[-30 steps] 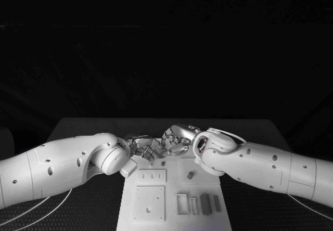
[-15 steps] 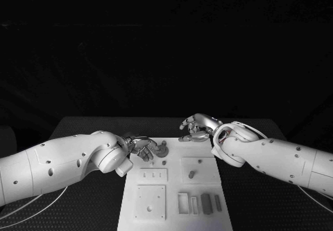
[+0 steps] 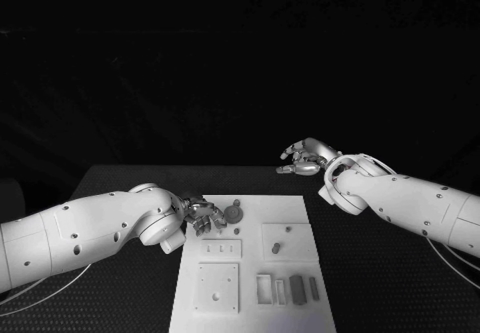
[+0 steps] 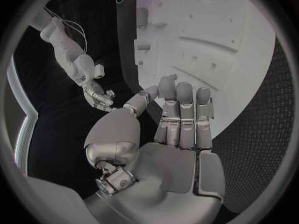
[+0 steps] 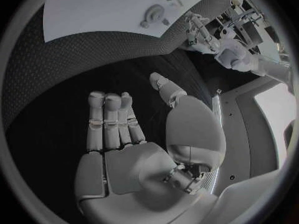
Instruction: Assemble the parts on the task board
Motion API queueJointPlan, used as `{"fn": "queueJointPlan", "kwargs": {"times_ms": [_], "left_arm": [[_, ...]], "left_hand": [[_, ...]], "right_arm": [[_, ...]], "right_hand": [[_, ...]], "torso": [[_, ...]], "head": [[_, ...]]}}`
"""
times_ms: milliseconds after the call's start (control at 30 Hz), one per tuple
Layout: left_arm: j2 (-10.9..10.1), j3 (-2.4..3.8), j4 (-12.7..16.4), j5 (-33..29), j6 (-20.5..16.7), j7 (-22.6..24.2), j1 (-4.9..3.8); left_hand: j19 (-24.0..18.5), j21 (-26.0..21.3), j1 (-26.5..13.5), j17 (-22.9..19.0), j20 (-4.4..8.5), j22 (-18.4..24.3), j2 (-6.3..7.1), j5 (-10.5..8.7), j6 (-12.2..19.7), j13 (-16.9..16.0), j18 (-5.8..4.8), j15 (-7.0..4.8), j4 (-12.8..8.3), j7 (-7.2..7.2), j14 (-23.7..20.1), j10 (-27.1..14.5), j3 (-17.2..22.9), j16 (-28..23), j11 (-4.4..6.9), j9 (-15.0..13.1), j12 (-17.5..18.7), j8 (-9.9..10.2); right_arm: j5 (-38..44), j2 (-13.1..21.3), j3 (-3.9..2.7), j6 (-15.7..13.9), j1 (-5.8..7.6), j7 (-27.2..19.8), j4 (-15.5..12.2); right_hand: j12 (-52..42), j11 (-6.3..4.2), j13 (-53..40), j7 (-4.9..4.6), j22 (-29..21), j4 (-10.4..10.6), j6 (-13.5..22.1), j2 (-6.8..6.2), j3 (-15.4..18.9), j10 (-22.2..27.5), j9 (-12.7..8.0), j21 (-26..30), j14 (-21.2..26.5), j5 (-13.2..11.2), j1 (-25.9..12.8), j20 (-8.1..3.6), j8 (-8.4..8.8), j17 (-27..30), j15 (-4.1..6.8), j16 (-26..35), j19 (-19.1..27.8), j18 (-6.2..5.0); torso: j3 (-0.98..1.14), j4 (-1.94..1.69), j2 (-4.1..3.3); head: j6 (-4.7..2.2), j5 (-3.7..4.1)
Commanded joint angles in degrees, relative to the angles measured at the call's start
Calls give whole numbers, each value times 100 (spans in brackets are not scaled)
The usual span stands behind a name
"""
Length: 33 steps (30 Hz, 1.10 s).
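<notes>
Black table (image 3: pixel 120 180) carries the white task board (image 3: pixel 300 208) at centre; grey parts (image 3: pixel 296 286) stand along its near edge. Left hand (image 3: pixel 205 214) hovers at the board's far-left corner, fingers loose (holding nothing); right hand (image 3: pixel 305 158) beyond its far edge, released.

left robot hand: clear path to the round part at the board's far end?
Probably yes. The left robot hand sits at the task board's far left edge, right beside the round part, holding nothing. The right robot hand is off the board, behind its far right corner, out of the way.
</notes>
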State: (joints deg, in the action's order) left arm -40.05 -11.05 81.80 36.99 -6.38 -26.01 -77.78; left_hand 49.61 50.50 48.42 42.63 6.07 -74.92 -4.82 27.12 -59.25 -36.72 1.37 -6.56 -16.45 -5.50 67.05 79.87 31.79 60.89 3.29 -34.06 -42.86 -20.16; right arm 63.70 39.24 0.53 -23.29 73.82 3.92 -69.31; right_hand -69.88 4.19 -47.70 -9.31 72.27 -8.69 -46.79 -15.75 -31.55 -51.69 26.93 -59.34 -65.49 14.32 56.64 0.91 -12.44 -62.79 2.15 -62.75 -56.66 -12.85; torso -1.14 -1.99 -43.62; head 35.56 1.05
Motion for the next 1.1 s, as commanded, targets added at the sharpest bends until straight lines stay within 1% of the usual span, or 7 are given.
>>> {"fn": "queueJointPlan", "kwargs": {"times_ms": [33,167,467,633,700,967,1100], "left_arm": [[33,-8,4,504,329,-534,-6],[46,-143,70,690,343,-640,-36],[170,-271,173,1275,315,-793,-92],[216,-275,175,1275,324,-812,-102],[225,-275,178,1275,303,-807,-101],[291,-274,202,1327,313,-801,-98],[336,-274,192,1383,324,-800,-95]], "left_hand": [[163,327,117,85,580,-149,-101,42,-318,-368,114,-204,-21,347,150,55,-5,333,106,-551,-504,30],[323,780,73,98,752,-127,-118,87,-330,-782,176,-392,-22,380,313,24,45,744,148,-681,-1059,69],[463,1071,-40,3,859,-99,-126,126,-395,-947,209,-445,-18,415,415,8,70,980,184,-814,-1297,86],[490,1083,-92,-18,867,-94,-133,131,-419,-964,211,-458,-23,427,432,7,93,1020,195,-845,-1325,80],[514,1050,14,-77,881,-60,92,-651,-455,-972,223,-477,91,440,424,-6,651,1059,223,-887,-1343,87],[572,1079,-157,-160,884,-71,173,-652,-493,-967,205,-477,126,447,437,10,972,1122,215,-935,-1366,111],[588,1093,-213,-175,888,-77,190,-628,-545,-970,204,-486,130,463,451,25,993,1151,229,-959,-1380,90]], "right_arm": [[-405,-60,-6,26,28,-132,106],[-421,-94,-7,65,44,-132,120],[-442,-155,-10,121,75,-104,120],[-492,-204,-10,141,89,-122,170],[-510,-210,-10,130,92,-141,174],[-677,-266,-9,184,102,-231,174],[-925,-317,-9,260,105,-324,201]], "right_hand": [[-42,-21,13,-114,11,50,91,22,3,27,10,25,38,50,-16,10,-27,8,10,-25,32,-216],[-49,-23,22,-112,13,52,87,33,9,26,10,25,39,69,-3,10,-32,12,11,-30,34,-216],[-76,-26,59,-108,24,92,79,59,32,27,8,25,48,211,2,14,-46,30,15,-47,40,-216],[-82,-25,77,-109,28,118,81,59,57,37,6,28,58,235,-20,18,-50,39,13,-51,48,-216],[-83,-25,88,-109,29,130,78,58,73,47,6,33,68,216,-33,21,-54,45,13,-50,57,-216],[-30,-22,193,-111,3,170,88,54,89,109,2,129,150,160,-27,56,-64,157,9,55,158,-215],[832,90,826,-159,-299,214,136,37,-80,489,15,830,769,72,-75,253,-79,697,-144,872,824,-87]], "torso": [[5,-10,-3],[0,-2,-5],[-12,-9,0],[-16,-7,4],[-15,-9,7],[-20,-4,6],[-18,-5,5]], "head": [[54,3],[103,7],[202,10],[239,11],[255,9],[289,3],[301,0]]}}
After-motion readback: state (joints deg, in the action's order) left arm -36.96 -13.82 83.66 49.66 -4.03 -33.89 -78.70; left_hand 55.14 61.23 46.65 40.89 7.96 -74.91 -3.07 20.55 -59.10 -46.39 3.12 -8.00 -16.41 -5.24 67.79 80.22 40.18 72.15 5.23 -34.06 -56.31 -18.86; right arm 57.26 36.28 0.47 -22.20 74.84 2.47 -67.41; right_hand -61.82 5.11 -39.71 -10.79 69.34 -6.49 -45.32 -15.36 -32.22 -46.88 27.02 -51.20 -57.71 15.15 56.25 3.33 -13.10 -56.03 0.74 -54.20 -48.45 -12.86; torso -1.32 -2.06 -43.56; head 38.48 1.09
